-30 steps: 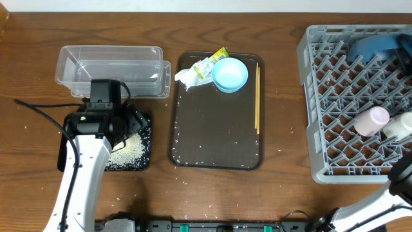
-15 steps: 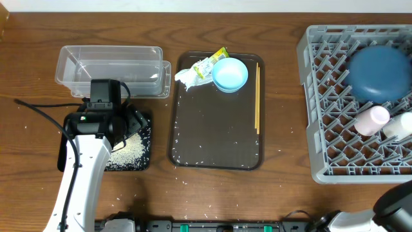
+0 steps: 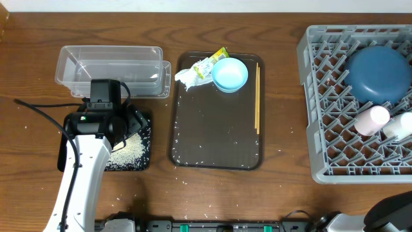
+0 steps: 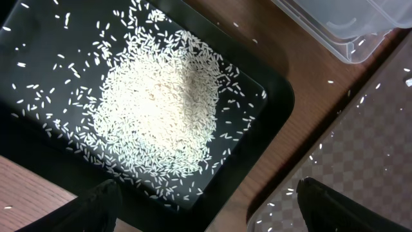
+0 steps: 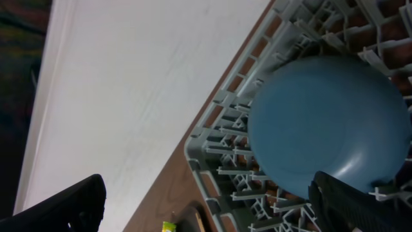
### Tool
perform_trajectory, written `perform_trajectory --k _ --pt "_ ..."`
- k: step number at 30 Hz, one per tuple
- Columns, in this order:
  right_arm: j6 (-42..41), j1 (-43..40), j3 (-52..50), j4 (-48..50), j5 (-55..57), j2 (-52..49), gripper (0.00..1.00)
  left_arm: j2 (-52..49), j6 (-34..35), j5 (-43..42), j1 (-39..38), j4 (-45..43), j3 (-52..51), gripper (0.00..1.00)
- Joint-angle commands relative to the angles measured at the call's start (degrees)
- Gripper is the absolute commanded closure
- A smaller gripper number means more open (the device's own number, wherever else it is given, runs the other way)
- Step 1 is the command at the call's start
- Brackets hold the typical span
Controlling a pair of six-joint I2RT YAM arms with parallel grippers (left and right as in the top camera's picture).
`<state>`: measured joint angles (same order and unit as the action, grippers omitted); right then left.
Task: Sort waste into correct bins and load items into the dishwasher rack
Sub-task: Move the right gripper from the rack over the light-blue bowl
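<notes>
Rt arm (image 3: 391, 218) back, cropped; dish (image 3: 380, 72) uncovered.

The overhead camera looks straight down from well above the worktop (image 3: 283, 77), taking in the clear tub (image 3: 109, 49), the black tray (image 3: 143, 161), the brown serving tray (image 3: 215, 129) and the dishwasher rack (image 3: 322, 129) at the right edge.

The left wrist camera hangs close over the black tray and faces down. The left fingers (image 4: 96, 206) show dark at the bottom of its view. With the overhead it shares that tray, the rice heap (image 4: 158, 106), a tub corner and the serving tray's edge.

The right wrist camera sits farther back and tilted, facing obliquely across the rack's corner. The right fingers (image 5: 71, 206) stand at its lower corners. It shares the rack and the dark-blue dish (image 5: 328, 119) with the overhead.
</notes>
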<state>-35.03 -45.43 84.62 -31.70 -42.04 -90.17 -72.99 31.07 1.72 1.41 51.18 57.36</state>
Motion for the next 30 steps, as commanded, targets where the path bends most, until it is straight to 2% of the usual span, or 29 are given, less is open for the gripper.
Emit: perform_trajectory --k 1,8,11,13,18,22,27,30 --pt "1.5 0.1 0.1 0.5 -5.6 2.0 0.01 -0.3 -0.8 0.7 0.3 0.2 0.9 0.1" --pt "2.2 2.8 0.1 -0.2 -26.8 2.3 0.01 -0.3 -0.8 0.7 0.3 0.2 0.9 0.1" --pt "7.1 7.6 0.1 -4.2 -29.8 2.3 0.01 -0.3 -0.8 0.7 0.3 0.2 0.9 0.1" --pt "11.3 11.8 0.1 -9.0 -27.9 2.3 0.01 -0.3 -0.8 0.7 0.3 0.2 0.9 0.1" --pt "14.3 25.0 0.1 -21.6 -3.6 2.3 0.01 -0.3 -0.8 0.7 0.3 0.2 0.9 0.1" --pt "13.9 37.6 0.1 -25.9 17.1 2.3 0.01 -0.3 -0.8 0.7 0.3 0.2 0.9 0.1" --pt "9.3 51.2 0.1 -27.7 33.0 2.3 0.01 -0.3 -0.8 0.7 0.3 0.2 0.9 0.1" --pt "8.7 57.2 0.1 -26.9 35.9 2.3 0.01 -0.3 -0.8 0.7 0.3 0.2 0.9 0.1"
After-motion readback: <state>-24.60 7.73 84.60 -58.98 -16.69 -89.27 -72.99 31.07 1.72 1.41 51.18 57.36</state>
